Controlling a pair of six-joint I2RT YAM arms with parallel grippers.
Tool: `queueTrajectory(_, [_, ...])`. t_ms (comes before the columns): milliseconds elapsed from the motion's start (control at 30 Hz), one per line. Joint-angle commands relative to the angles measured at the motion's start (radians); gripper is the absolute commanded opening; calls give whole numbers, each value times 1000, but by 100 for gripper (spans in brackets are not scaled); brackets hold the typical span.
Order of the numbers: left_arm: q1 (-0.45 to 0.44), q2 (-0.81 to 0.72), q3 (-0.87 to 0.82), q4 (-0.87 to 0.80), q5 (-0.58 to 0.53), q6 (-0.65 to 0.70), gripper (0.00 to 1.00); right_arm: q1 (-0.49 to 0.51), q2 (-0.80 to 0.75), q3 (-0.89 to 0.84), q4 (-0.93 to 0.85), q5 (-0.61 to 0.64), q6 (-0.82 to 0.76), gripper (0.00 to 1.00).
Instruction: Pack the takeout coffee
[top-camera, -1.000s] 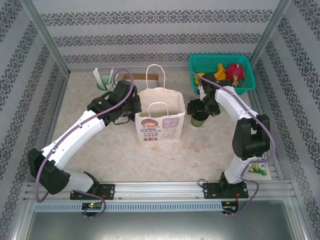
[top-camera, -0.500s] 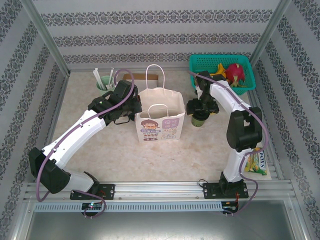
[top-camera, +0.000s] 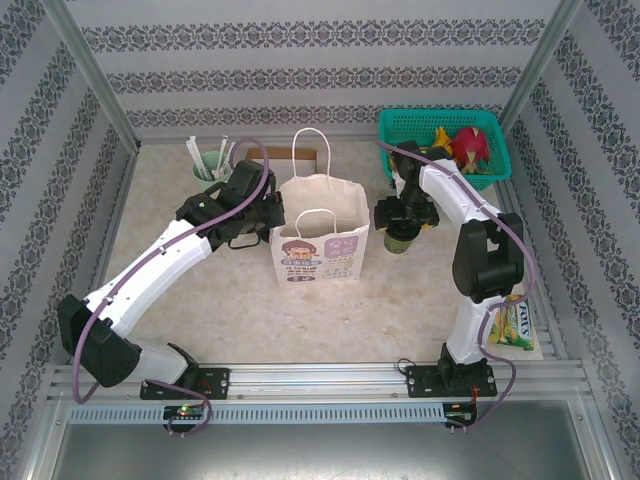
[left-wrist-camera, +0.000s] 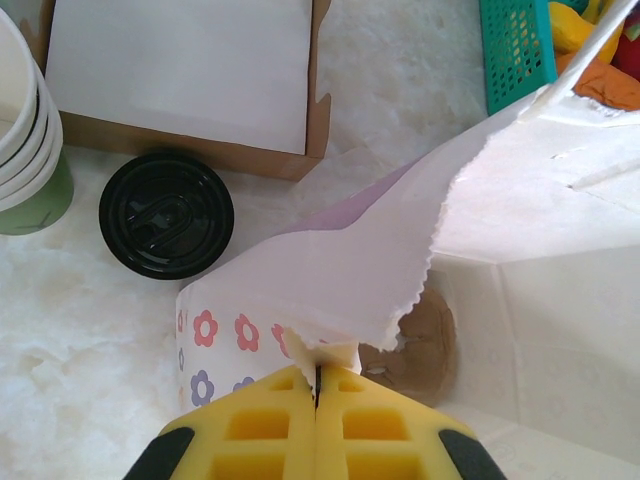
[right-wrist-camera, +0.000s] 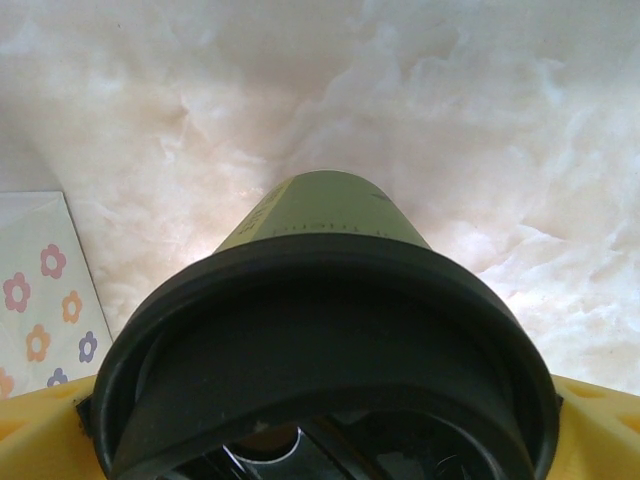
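Note:
The takeout coffee, a green cup with a black lid, stands just right of the white paper bag. My right gripper is open around the cup under its lid, a yellow finger on each side. My left gripper is shut on the bag's left rim, holding the mouth wide. In the top view it sits at the bag's left edge. The bag's inside shows a brown patch at the bottom.
A green basket of toy fruit stands at the back right. A mint mug of white sticks is at the back left. Behind the bag lies a cardboard box, and left of the bag are a loose black lid and stacked cups. A packet lies front right.
The right arm's elbow has swung up and inward while its gripper and the cup stayed beside the bag. The left arm and the bag have not moved.

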Motion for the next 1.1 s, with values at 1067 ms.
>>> queueTrajectory(1067, [85,252,276,-47,211,462,0,6,-266,-179,15,29,22,69])
